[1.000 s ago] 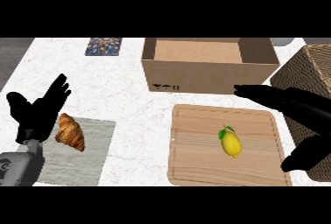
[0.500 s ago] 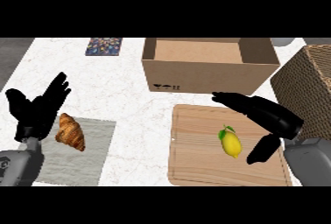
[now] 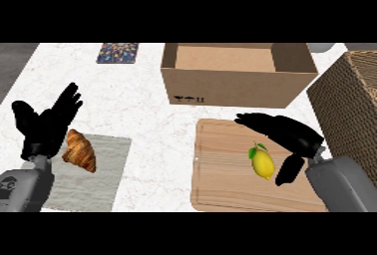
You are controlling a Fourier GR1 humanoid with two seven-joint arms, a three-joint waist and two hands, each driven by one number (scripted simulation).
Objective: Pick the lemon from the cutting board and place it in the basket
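I saw the small yellow lemon (image 3: 263, 163) lying on the pale wooden cutting board (image 3: 221, 179). My right hand (image 3: 283, 133) hovered just over it, fingers relaxed, grasping nothing. The brown wicker basket (image 3: 353, 99) stood far right. My left hand (image 3: 46, 127) rested released, far left.
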